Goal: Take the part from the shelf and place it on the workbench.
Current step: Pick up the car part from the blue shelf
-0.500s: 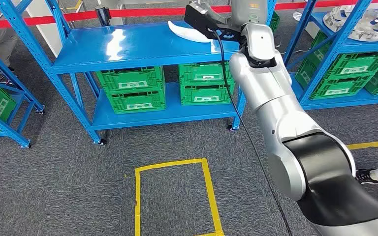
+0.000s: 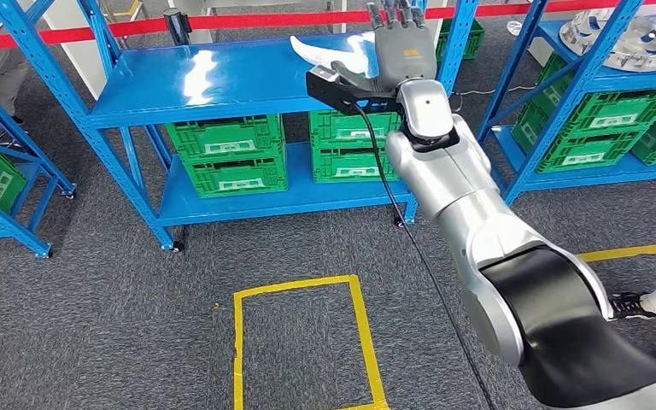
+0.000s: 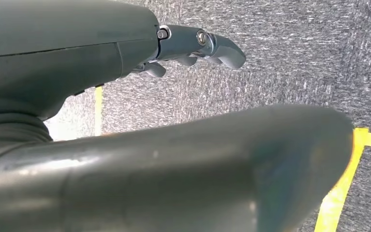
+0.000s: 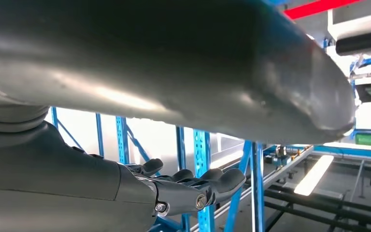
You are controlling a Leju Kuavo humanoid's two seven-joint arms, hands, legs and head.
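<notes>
A curved white part (image 2: pixel 329 53) lies on the top board of the blue shelf (image 2: pixel 222 81), near its right end. My right arm reaches out to it. My right hand (image 2: pixel 404 49) stands just right of the part with its back toward me and its fingers pointing up and away; it covers the part's right end. Whether it touches the part I cannot tell. In the right wrist view, the right hand (image 4: pixel 188 186) has loosely extended fingers and holds nothing. My left hand (image 3: pixel 188 46) hangs over grey carpet, fingers extended and holding nothing.
Green crates (image 2: pixel 231 154) fill the shelf's lower level. More blue racks stand left and right; the right rack (image 2: pixel 598 68) carries metal parts (image 2: pixel 623 38). A yellow tape rectangle (image 2: pixel 359 325) marks the carpet. A person's shoe (image 2: pixel 641 303) is at the right edge.
My right arm has come down and turned, bringing the hand into the head view at the part's right end; the black wrist camera has dropped to the top board's front edge.
</notes>
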